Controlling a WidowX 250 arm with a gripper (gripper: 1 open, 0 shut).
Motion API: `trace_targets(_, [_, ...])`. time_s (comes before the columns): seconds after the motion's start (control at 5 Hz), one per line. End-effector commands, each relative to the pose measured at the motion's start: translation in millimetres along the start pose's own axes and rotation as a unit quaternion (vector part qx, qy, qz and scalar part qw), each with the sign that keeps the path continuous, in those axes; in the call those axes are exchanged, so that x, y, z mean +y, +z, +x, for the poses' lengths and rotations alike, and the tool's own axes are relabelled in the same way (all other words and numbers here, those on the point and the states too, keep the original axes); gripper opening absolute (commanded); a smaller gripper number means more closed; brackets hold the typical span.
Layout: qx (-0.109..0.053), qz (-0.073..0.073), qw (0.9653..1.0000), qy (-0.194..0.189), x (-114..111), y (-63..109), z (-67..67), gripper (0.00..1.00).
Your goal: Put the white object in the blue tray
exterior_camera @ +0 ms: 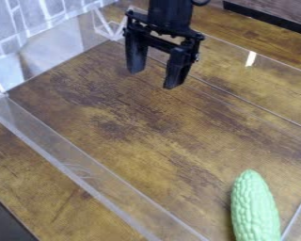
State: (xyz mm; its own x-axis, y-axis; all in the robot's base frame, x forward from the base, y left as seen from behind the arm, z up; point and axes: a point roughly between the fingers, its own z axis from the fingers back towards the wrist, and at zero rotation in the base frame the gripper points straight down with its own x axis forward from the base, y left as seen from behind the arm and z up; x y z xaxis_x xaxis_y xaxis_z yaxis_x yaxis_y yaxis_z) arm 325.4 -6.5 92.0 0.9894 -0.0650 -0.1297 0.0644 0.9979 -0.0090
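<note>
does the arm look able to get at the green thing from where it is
Probably yes: the pincer hangs open, and only bare table shows between it and the green thing, though reach is a guess.
</note>
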Motion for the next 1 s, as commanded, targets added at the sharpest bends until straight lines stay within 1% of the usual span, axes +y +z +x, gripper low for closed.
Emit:
trace_targets(0.0, [-0.029,0.005,0.9995,-0.008,-2,14.2,8.8,1.00])
trace_targets(0.8, [-0.013,0.012,0.9997,-0.016,7,-6.1,22.8,1.00])
